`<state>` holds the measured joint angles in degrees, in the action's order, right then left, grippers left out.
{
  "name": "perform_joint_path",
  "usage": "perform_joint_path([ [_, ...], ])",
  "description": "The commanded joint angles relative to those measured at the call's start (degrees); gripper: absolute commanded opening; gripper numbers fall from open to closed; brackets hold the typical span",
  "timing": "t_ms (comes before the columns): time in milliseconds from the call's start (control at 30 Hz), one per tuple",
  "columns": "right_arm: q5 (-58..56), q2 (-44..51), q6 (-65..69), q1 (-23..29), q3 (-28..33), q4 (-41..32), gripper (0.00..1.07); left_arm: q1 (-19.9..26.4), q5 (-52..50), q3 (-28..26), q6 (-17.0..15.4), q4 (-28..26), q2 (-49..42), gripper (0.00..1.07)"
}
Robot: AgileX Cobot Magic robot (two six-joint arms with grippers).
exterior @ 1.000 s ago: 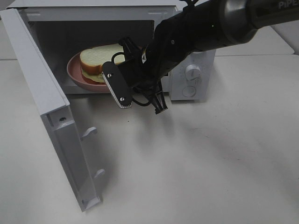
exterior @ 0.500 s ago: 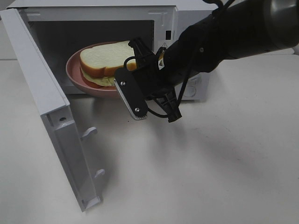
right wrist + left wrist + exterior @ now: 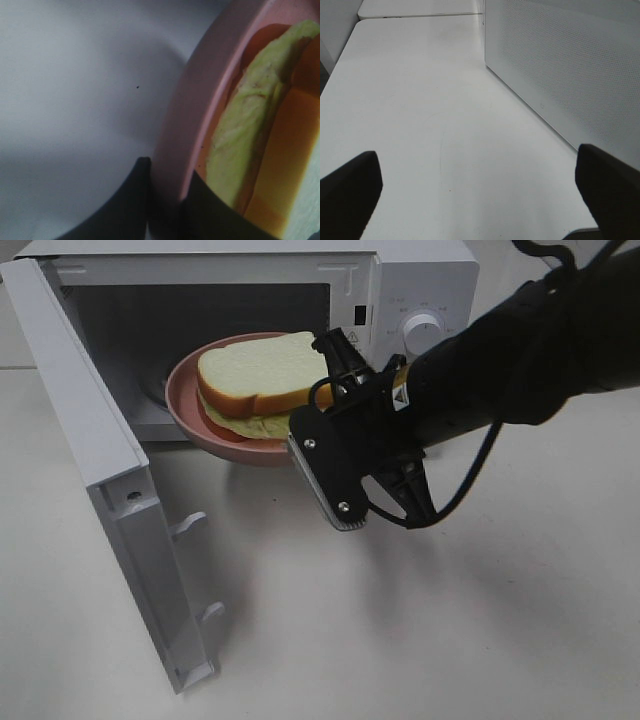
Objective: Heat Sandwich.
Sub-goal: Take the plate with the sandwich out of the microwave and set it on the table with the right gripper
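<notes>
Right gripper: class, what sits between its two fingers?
The pink plate's rim, clamped by the right gripper; the sandwich lies inside. The right wrist view shows it.

No word, brand or number can be read anywhere. The microwave's (image 3: 420, 280) control panel carries small grey marks around the dial (image 3: 421, 332), too tiny to make out. A small dark rectangular mark (image 3: 358, 314) sits on the front frame just beside the panel, and its content cannot be told. The views from the two wrist cameras show no writing at all.
</notes>
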<state>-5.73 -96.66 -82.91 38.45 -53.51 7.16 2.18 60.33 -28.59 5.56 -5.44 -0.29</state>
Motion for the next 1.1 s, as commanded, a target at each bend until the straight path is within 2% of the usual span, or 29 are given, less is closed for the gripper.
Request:
perform_joint_path([
  [33, 2.2, 3.7, 0.4, -0.3, 3.0, -0.1, 0.0, 0.1, -0.8, 0.2, -0.3, 0.2, -1.4, 1.01],
  [433, 1.5, 14.1, 0.5, -0.3, 12.4, 0.0, 0.0, 0.1, -0.8, 0.2, -0.3, 0.2, -1.4, 1.01],
  [1100, -6.3, 28.9, 0.6, -0.3, 20.9, 0.1, 0.01, 0.1, -0.8, 0.2, -0.3, 0.2, -1.4, 1.01],
])
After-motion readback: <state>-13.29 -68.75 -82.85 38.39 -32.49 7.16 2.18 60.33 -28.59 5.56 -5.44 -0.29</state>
